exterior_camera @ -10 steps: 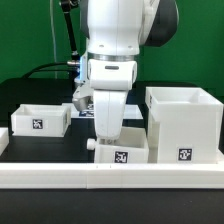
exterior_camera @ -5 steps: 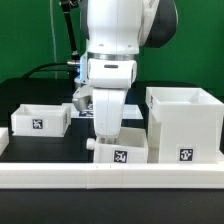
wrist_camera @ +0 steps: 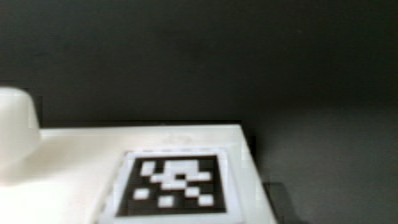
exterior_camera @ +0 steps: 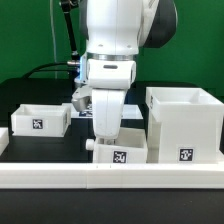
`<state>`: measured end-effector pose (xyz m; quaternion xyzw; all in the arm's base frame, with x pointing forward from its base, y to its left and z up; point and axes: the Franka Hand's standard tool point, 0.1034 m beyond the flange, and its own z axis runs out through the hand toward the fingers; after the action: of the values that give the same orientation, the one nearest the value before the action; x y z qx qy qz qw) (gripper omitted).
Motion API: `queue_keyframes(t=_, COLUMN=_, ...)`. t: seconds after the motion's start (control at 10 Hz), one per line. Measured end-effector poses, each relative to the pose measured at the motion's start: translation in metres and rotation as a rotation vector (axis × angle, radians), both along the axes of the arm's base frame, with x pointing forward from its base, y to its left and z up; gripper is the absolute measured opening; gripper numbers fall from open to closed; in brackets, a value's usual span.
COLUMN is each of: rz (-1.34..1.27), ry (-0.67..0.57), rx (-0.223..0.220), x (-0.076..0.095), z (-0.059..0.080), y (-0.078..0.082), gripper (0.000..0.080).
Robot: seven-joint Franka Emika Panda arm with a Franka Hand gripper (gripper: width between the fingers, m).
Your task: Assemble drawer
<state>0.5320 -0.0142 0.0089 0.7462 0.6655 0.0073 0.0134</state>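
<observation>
The tall white drawer case (exterior_camera: 185, 124) stands at the exterior view's right, its tag facing front. One open-top tray (exterior_camera: 40, 119) sits at the exterior view's left. The second tray (exterior_camera: 121, 152) sits in the middle, just left of the case. My gripper (exterior_camera: 103, 138) reaches straight down onto this middle tray at its back left part. Its fingertips are hidden by the hand and the tray wall. The wrist view shows, very close and blurred, a white tagged face of the tray (wrist_camera: 160, 138) over the dark table. No fingers show there.
A long low white rail (exterior_camera: 110, 178) runs across the black table (exterior_camera: 60, 142). A green wall stands behind the arm, and black cables hang at the back left.
</observation>
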Motion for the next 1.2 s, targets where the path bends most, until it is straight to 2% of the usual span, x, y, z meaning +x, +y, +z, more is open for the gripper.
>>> queue_keyframes(t=0.4, rz=0.034, ry=0.029, rx=-0.010, x=0.013, z=0.005, y=0.006, gripper=0.0042)
queue_keyframes(t=0.6, rz=0.043, ry=0.026, rx=-0.004, x=0.011, z=0.003, y=0.013, gripper=0.0042)
queue_keyframes(t=1.2, rz=0.066, ry=0.047, rx=-0.010, x=0.008, z=0.004, y=0.008, gripper=0.0042)
